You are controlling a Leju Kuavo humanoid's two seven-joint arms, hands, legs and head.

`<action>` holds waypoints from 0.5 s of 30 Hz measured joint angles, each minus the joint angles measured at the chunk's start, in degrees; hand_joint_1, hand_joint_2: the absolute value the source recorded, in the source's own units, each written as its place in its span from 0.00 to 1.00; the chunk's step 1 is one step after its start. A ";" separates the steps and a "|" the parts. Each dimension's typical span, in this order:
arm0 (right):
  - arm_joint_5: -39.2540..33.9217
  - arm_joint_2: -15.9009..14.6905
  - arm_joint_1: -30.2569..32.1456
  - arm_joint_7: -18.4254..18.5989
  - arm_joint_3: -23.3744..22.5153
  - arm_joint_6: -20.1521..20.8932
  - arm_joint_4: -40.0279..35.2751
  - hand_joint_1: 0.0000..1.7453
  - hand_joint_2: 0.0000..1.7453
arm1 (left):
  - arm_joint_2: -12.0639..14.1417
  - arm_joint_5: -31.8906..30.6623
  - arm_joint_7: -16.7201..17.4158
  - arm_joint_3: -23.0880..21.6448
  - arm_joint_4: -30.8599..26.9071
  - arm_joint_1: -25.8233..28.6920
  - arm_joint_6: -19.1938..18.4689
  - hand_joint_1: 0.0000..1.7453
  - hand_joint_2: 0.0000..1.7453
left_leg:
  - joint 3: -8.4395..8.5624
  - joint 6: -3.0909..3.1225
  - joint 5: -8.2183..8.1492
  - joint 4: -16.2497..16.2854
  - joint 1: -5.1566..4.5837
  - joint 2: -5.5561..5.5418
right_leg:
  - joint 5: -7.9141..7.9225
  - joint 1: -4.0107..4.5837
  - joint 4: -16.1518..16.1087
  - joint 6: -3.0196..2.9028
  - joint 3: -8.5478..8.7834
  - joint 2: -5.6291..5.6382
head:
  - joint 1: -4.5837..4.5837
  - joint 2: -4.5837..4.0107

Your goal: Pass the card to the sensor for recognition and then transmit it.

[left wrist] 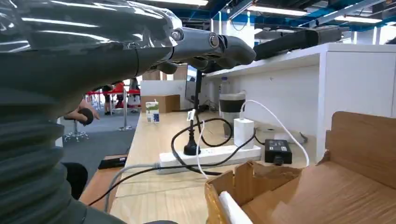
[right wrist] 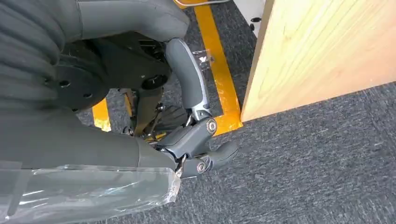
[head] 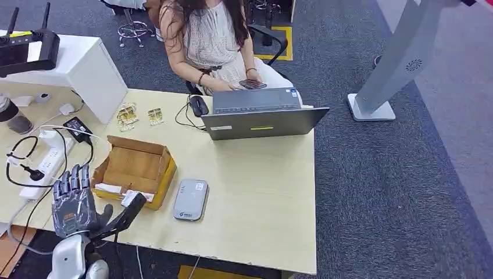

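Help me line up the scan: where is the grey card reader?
In the head view, the grey card reader lies flat on the table's near edge, just right of the open cardboard box.

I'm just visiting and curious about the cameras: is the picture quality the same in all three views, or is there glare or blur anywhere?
Head view: even, soft light over the table, sharp, faint shadows. Left wrist view: ceiling lights glare on the plastic wrap over the left hand, which looms soft and large up close; the power strip is clearer. Right wrist view: dimmer, the right hand over grey carpet, sheen on its wrap.
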 joint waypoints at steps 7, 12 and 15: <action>0.39 0.02 -0.27 0.37 0.07 0.02 0.24 0.00 1.00 | -1.33 -0.98 0.00 -1.44 1.44 -2.29 -1.14 0.00 1.00 | 0.00 0.00 0.00 0.00 0.00 0.01 | 0.00 0.00 0.00 0.00 0.01 0.01 | 0.02 0.00; 0.39 0.02 -0.39 0.42 0.09 0.00 0.28 0.00 1.00 | -2.08 -1.25 0.11 -2.73 2.19 -2.93 -1.77 0.00 1.00 | 0.00 0.00 0.00 0.01 -0.01 0.01 | 0.00 0.00 0.00 0.00 0.00 0.01 | 0.00 0.00; 0.39 0.02 -0.40 0.42 0.09 0.00 0.31 0.00 1.00 | -2.08 -0.83 0.17 -3.28 2.71 -3.02 -2.10 0.00 1.00 | 0.00 0.00 0.00 0.01 0.00 0.01 | 0.00 0.00 0.00 0.00 0.00 0.01 | 0.00 0.00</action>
